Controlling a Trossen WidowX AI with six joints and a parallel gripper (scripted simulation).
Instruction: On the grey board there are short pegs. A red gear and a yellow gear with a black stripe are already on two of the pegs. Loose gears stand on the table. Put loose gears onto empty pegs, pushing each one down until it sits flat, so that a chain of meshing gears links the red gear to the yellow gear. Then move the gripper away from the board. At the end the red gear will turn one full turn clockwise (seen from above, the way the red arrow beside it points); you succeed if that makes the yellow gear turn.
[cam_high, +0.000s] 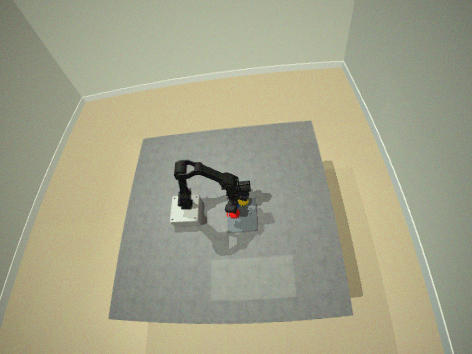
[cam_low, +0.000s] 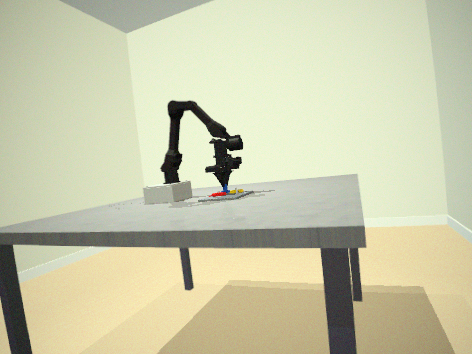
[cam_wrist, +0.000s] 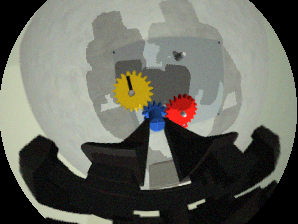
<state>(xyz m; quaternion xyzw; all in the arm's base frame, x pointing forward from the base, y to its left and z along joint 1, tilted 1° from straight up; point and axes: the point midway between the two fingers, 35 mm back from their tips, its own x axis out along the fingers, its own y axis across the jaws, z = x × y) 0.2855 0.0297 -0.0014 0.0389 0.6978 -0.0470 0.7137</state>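
The grey board (cam_high: 243, 226) (cam_wrist: 207, 65) lies on the table. The red gear (cam_high: 233, 215) (cam_low: 218, 194) (cam_wrist: 187, 105) and the yellow gear (cam_high: 243, 202) (cam_low: 240, 190) (cam_wrist: 140, 91) with its black stripe sit on it. My gripper (cam_low: 225, 186) (cam_wrist: 156, 120) points down and is shut on the blue gear (cam_low: 225, 189) (cam_wrist: 154, 109), gripping its knob. The blue gear is between the red and yellow gears, close to both, low over or at the board; whether it touches it or their teeth mesh I cannot tell. Any peg under it is hidden.
An empty peg (cam_wrist: 182, 54) stands on the far part of the board in the wrist view. The arm's white base block (cam_high: 186, 212) (cam_low: 167, 193) stands on the grey table (cam_high: 165, 280) (cam_low: 280, 215). The arm's shadows fall across the board.
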